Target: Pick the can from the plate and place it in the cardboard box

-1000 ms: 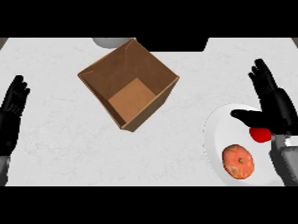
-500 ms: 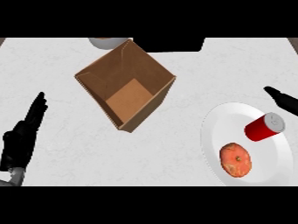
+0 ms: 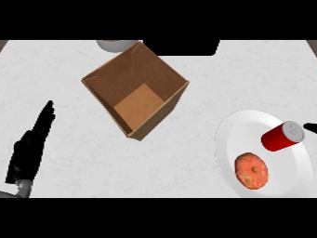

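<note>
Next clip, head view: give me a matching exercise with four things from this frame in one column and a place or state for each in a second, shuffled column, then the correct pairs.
Column one:
1. can
2. cardboard box
3. left hand
4. doughnut

Column two:
A. open-topped, standing on the counter left of the plate
B. standing upright on the upper part of the plate
C. fingers straight, near the view's left edge
D. lying flat on the lower part of the plate

Pairs: 1-B, 2-A, 3-C, 4-D
</note>
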Robot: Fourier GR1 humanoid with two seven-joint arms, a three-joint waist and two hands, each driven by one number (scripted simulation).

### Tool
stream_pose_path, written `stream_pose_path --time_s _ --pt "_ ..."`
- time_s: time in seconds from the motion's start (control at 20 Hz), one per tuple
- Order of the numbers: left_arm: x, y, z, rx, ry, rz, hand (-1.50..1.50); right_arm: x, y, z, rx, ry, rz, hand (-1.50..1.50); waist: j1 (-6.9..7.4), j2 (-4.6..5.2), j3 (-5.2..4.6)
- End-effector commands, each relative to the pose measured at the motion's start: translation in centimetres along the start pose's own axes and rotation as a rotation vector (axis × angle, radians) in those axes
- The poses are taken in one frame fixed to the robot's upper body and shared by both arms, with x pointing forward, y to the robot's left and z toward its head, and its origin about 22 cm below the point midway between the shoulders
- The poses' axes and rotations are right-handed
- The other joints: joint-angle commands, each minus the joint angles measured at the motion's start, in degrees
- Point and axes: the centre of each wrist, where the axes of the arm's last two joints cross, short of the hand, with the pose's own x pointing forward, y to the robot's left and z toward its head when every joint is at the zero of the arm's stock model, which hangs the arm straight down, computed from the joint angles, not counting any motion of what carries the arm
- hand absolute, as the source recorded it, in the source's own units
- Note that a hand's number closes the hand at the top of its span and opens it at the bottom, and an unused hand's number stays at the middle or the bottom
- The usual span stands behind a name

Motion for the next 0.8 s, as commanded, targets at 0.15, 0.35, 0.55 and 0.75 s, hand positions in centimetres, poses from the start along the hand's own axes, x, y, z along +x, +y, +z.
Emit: stream_pose_path --time_s 0.15,0.35,0.55,0.75 --pt "0.5 -0.1 -0.5 -0.016 -0.007 0.003 0.00 2.5 -2.6 0.1 0.387 0.182 0.376 -1.50 0.36 0.19 -0.15" --pt "0.5 -0.3 0.0 -0.023 0.009 0.012 0.00 5.4 -2.7 0.8 0.551 0.255 0.437 -1.50 0.57 0.03 -0.01" --pt "0.5 1.1 -1.1 -0.019 -0.001 -0.007 0.00 8.5 -0.2 1.8 0.601 0.308 0.430 -1.50 1.10 0.21 0.09" --pt "-0.1 -1.3 0.0 -0.004 -0.009 -0.008 0.00 8.4 1.3 2.8 0.575 0.348 0.440 -1.50 0.78 0.15 0.15"
